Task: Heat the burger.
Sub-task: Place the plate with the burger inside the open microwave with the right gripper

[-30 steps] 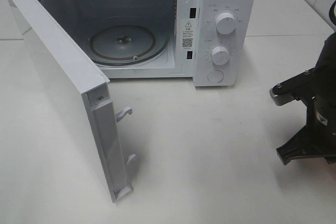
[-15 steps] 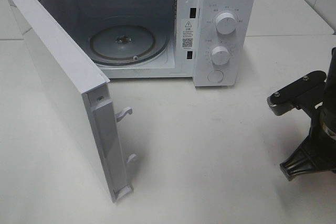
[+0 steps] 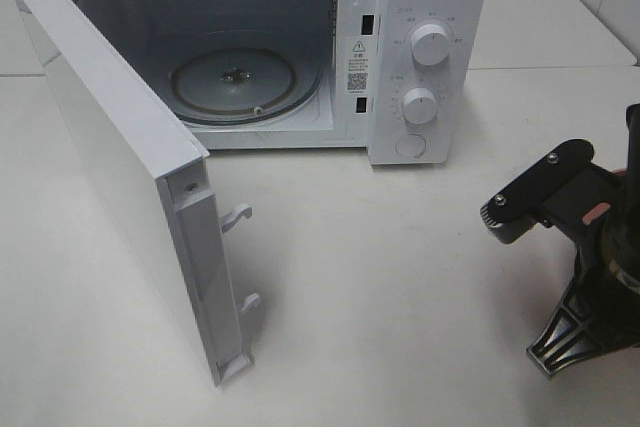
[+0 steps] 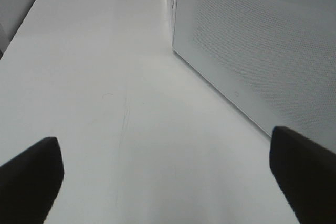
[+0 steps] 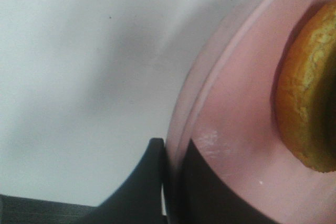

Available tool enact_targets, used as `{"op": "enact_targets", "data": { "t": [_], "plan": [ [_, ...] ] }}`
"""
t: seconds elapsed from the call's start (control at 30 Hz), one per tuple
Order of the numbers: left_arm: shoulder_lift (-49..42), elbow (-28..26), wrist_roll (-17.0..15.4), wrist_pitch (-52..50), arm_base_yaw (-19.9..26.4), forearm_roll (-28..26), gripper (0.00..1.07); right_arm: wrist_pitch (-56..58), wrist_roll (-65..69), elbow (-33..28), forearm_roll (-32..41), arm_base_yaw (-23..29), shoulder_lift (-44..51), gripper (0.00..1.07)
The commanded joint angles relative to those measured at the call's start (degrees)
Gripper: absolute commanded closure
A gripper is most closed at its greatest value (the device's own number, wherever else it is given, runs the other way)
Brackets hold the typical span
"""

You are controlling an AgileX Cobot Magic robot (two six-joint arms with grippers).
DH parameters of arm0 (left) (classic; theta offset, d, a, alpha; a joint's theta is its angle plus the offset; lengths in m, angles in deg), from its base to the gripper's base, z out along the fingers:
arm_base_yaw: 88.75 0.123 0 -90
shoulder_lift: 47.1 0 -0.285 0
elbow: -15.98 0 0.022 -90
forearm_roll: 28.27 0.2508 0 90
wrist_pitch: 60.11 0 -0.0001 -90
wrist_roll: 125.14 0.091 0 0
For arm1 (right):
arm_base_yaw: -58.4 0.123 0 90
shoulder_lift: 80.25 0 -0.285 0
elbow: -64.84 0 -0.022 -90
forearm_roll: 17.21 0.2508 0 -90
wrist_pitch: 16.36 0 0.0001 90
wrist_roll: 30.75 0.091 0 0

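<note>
In the right wrist view the burger (image 5: 310, 98) shows as a golden-brown bun edge lying on a flat pink plate (image 5: 236, 129). My right gripper (image 5: 176, 184) is shut on the plate's rim, one black finger under it and one on top. In the high view the right arm (image 3: 590, 247) shows at the right edge; only bits of the plate show behind it. My left gripper (image 4: 168, 182) is open and empty, low over the table beside the microwave door's outer face (image 4: 262, 51).
A white microwave (image 3: 425, 7) stands at the back with its door (image 3: 130, 167) swung wide open toward the front left. Its glass turntable (image 3: 235, 82) is bare. White table (image 3: 380, 277) lies between the microwave and the right arm.
The right arm has shifted a little left and toward the front, its wrist bracket coming further into the high view. The microwave and door have not moved.
</note>
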Motion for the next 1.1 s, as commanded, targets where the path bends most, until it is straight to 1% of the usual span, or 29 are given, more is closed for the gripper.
{"op": "enact_targets", "data": {
  "t": [0.03,0.07,0.3,0.7,0.77,0.87,0.93,1.03,1.1],
  "plan": [
    [-1.03,0.11,0.17,-0.11,0.06,-0.17,0.07,2.35,-2.52,-0.23,-3.78,2.52,0.69,1.07],
    [-1.03,0.11,0.17,-0.11,0.06,-0.17,0.07,2.29,-3.55,-0.23,-4.35,3.84,0.69,1.07],
    [-1.03,0.11,0.17,-0.11,0.06,-0.17,0.07,2.18,-5.84,-0.23,-6.19,7.39,0.69,1.07],
    [-1.03,0.11,0.17,-0.11,0.06,-0.17,0.07,0.17,-9.68,-0.23,-6.19,8.65,0.69,1.07],
    [-1.03,0.11,0.17,-0.11,0.06,-0.17,0.07,-0.11,-10.71,-0.23,-7.79,11.12,0.69,1.07],
    [-1.03,0.11,0.17,-0.11,0.06,-0.17,0.07,-0.23,-11.06,-0.23,-8.31,11.69,0.69,1.07],
    [-1.03,0.11,0.17,-0.11,0.06,-0.17,0.07,-1.83,-11.92,-0.23,-9.91,13.69,0.69,1.07],
    [-1.03,0.11,0.17,-0.11,0.06,-0.17,0.07,-2.18,-12.09,-0.23,-10.43,13.92,0.69,1.07],
    [-1.03,0.11,0.17,-0.11,0.06,-0.17,0.07,-4.07,-15.47,-0.23,-10.66,14.21,0.69,1.07]
  ]
}}
